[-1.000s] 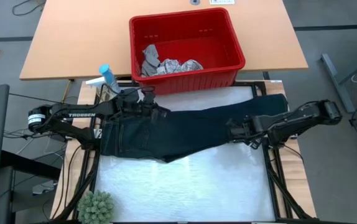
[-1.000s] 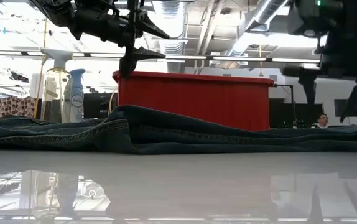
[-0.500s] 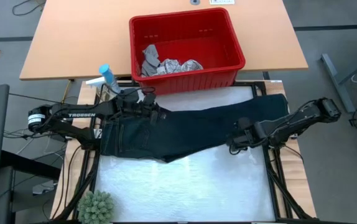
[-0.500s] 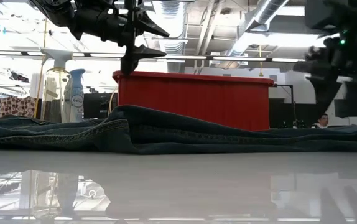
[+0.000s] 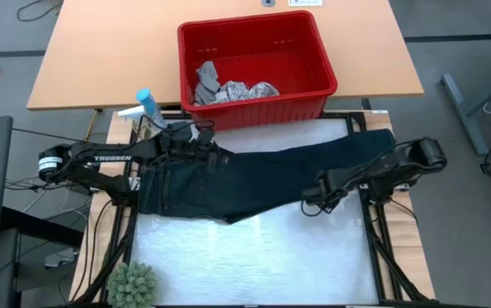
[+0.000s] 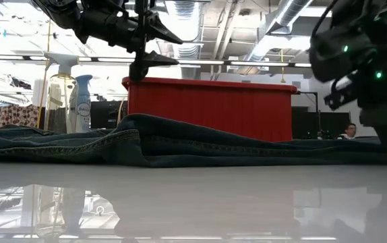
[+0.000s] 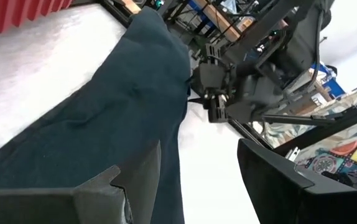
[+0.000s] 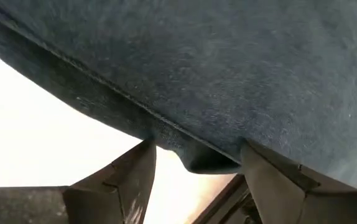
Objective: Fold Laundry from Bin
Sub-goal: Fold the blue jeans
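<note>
Dark navy trousers (image 5: 254, 175) lie spread across the white mat, waist at the left, leg ends at the far right. My left gripper (image 5: 215, 156) hovers open above the waist (image 6: 143, 67), well clear of the cloth, nothing between its fingers (image 7: 200, 186). My right gripper (image 5: 308, 205) points steeply down at the near edge of a trouser leg, open, and that edge (image 8: 200, 158) lies between its fingertips. The red bin (image 5: 301, 90) stands behind the mat with a grey cloth and a white-and-grey cloth (image 5: 228, 88) inside. My right gripper comes from above at the near edge of the trouser leg (image 8: 166, 134), one finger on either side of a small bulge in that edge. Whether the fingertips touch the cloth, I cannot tell. The trousers lie flat on the mat.
A spray bottle (image 5: 147, 107) stands at the mat's far left corner, beside the bin (image 6: 210, 108). A small green plant (image 5: 133, 284) sits at the near left corner. The bare near half of the white mat (image 5: 254, 257) lies in front of the trousers.
My right gripper has sunk toward the trousers and shifted toward the table's right and near edge, rolling strongly about its own axis as it went. It now stands at the leg's near edge. The trousers have not moved.
</note>
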Controlling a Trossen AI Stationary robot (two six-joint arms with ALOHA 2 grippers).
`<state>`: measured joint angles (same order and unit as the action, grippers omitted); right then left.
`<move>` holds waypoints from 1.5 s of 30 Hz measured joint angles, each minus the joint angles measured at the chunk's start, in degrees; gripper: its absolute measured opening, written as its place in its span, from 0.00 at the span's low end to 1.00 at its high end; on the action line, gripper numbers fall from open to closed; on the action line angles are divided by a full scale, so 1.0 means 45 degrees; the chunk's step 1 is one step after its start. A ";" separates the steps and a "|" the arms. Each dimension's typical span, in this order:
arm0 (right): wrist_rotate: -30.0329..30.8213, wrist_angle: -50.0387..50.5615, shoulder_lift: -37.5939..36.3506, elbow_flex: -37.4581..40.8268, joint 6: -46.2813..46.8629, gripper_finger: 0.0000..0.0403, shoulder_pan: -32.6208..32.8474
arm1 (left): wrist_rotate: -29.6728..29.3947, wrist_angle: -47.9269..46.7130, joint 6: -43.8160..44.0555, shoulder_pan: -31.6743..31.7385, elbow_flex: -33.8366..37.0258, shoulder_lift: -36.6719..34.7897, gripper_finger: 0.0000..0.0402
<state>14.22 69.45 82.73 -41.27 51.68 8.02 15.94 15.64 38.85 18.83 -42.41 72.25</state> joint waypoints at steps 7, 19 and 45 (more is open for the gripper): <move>0.0902 0.0324 0.2197 -0.0514 -0.0597 0.65 0.0222 | -0.0030 0.0009 0.0867 -0.0021 0.0000 0.0000 0.51; 0.1968 0.1686 0.3374 -0.1197 -0.1267 0.59 0.0217 | -0.0090 0.0086 0.1209 -0.0034 0.0000 0.0000 0.51; 0.2669 0.1853 0.3379 -0.1746 -0.0819 0.28 0.0085 | -0.0935 -0.0015 0.1490 -0.0334 0.0000 0.0468 0.50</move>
<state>26.22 77.79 97.93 -49.12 47.99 8.40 11.74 15.57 45.56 17.33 -42.41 74.35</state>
